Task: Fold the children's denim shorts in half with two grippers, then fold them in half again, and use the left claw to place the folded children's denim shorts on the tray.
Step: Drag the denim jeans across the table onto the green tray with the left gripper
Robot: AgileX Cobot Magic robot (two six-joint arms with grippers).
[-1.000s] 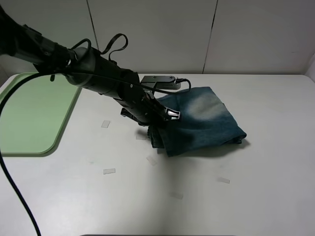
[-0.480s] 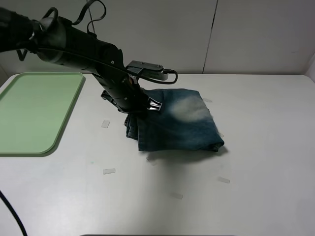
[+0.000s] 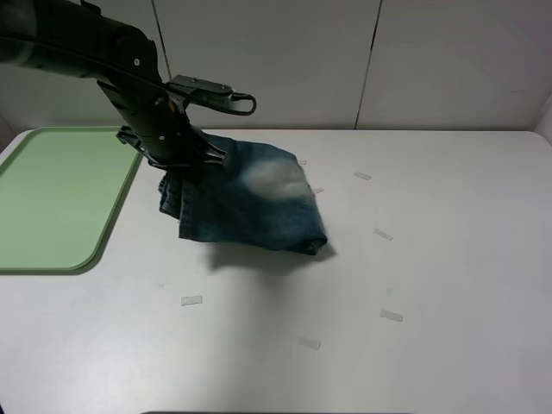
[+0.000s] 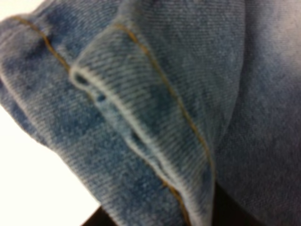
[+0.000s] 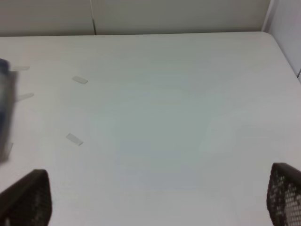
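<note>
The folded children's denim shorts hang above the white table, their shadow beneath them, with a pale faded patch facing up. My left claw is shut on their left edge, just right of the tray's right rim. The light-green tray lies at the far left with nothing on it. Blue denim with orange stitching fills the left wrist view and hides the jaws there. My right gripper stands open over bare table, and only a blue blur of the shorts shows at that view's edge. The right arm is out of the exterior view.
Small strips of clear tape lie scattered on the white table, such as one strip near the front and another to the right. A pale panelled wall runs behind the table.
My left arm has carried the shorts up and to the left, from the table's middle to beside the tray. The right gripper has not moved.
</note>
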